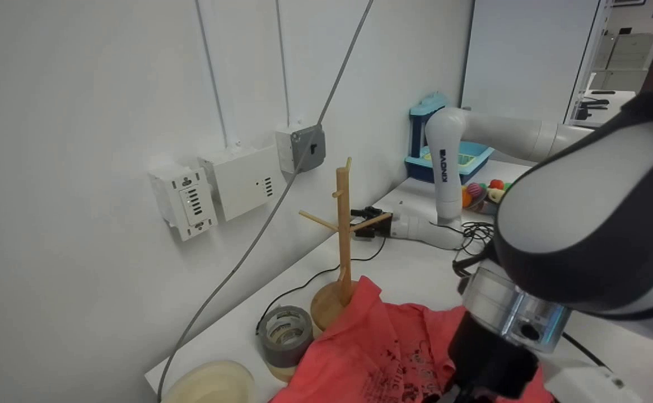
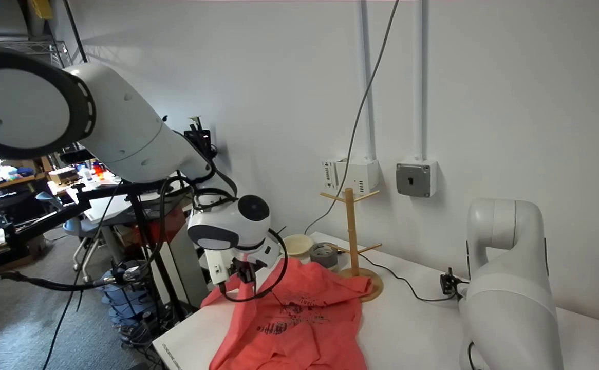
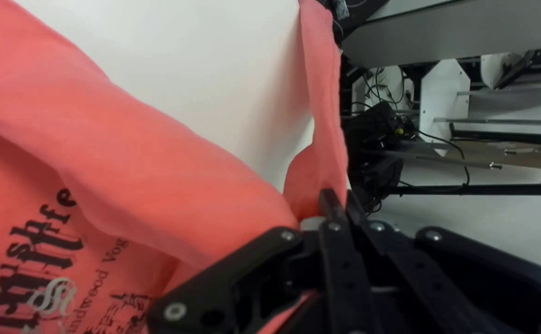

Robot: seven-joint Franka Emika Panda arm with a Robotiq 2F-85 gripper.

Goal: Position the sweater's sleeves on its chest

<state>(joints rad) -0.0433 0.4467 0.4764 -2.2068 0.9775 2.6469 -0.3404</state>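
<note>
The coral-red sweater (image 2: 330,334) lies spread on the white table in both exterior views, with its chest (image 2: 299,316) and dark print facing up; it also shows at the bottom of an exterior view (image 1: 354,358). My gripper (image 3: 339,199) is shut on a sleeve (image 3: 321,93), which is pinched between the fingertips in the wrist view. The sleeve rises to the gripper (image 2: 245,277) from the sweater's side, and its far part trails toward the table's edge. The other sleeve reaches toward the wooden stand (image 1: 367,294). In an exterior view the fingertips are cut off at the bottom edge.
A wooden peg stand (image 2: 352,231) stands beside the sweater, with tape rolls (image 1: 287,336) and a pale bowl (image 1: 214,383) near the wall. A Kinova arm (image 2: 510,293) rests on the table. Toy fruit (image 1: 475,191) and a blue toy sink (image 1: 424,168) stand farther back.
</note>
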